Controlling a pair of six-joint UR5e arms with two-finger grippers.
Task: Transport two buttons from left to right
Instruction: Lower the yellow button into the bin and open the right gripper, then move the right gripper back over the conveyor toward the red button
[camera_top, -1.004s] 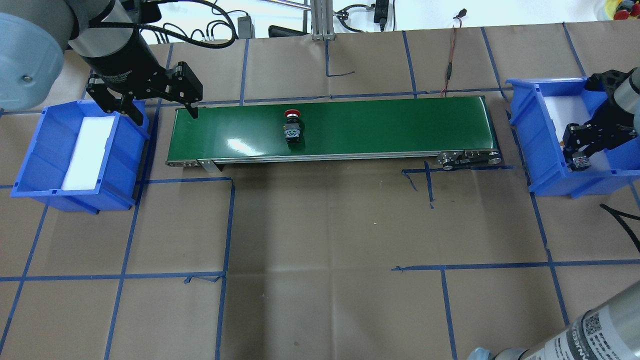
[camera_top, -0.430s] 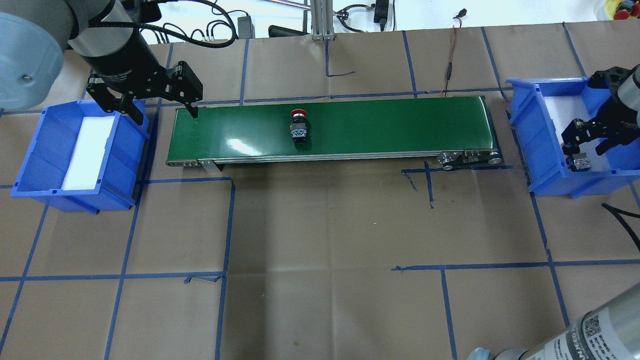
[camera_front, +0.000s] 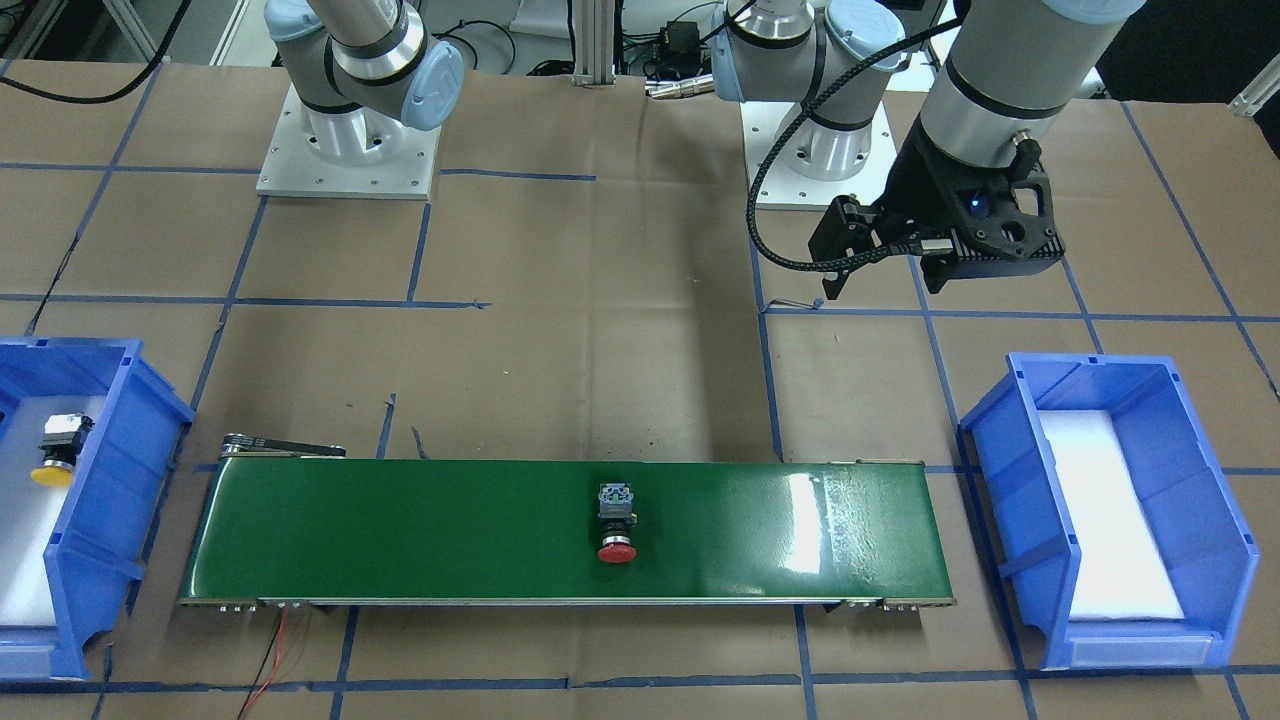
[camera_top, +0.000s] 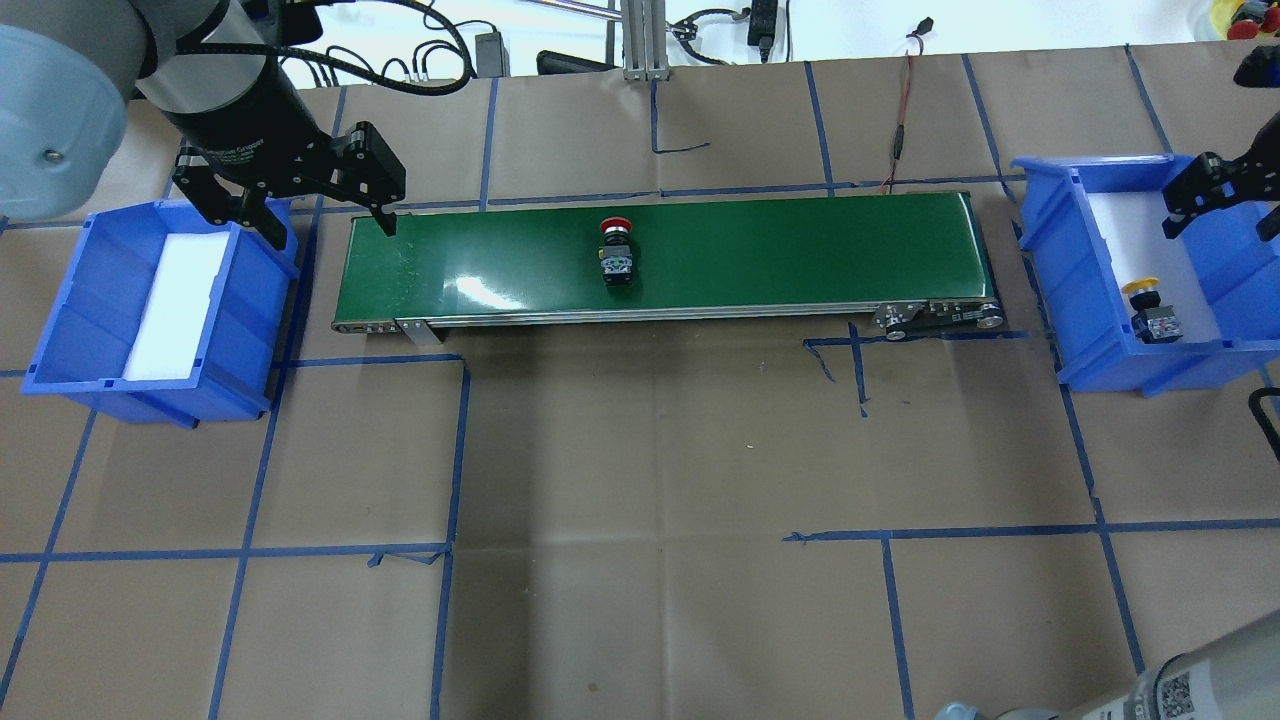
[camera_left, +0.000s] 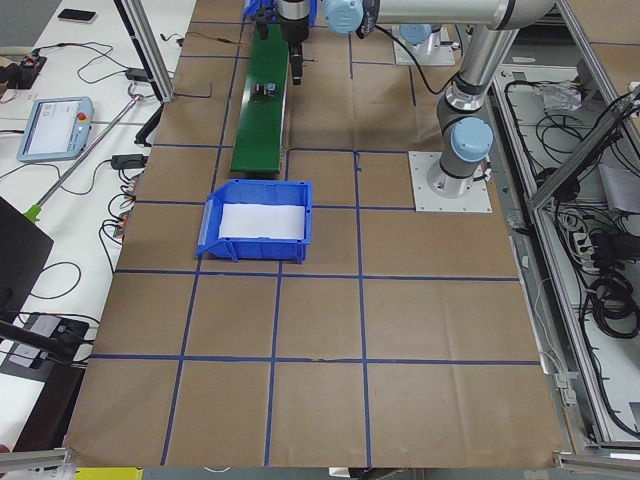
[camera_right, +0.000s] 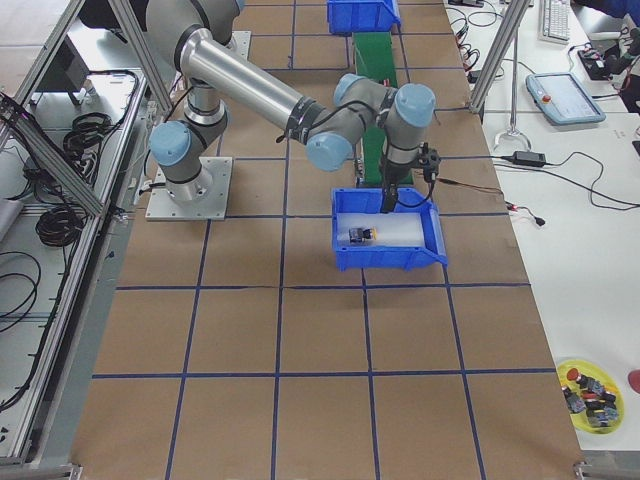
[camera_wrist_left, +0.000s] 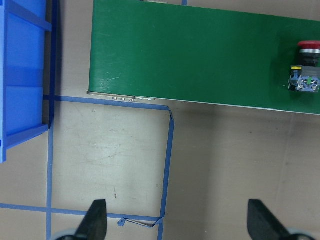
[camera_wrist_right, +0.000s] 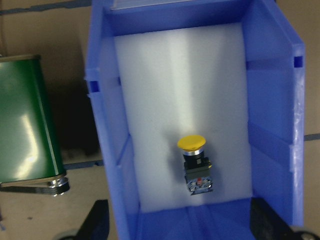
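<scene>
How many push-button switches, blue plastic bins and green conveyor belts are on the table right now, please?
Mushroom-cap push-button switches: 2 (red-capped button, yellow-capped button)
Blue plastic bins: 2 (left bin, right bin)
Green conveyor belt: 1
Total: 5

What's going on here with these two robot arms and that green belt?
Two robot arms pass push-button switches from the left blue plastic bin to the right blue plastic bin via a green conveyor belt. The yellow-capped switch lies in that right bin, the open right hand above it. The red-capped switch sits mid-belt. The left hand hangs open near the belt's left end.
</scene>
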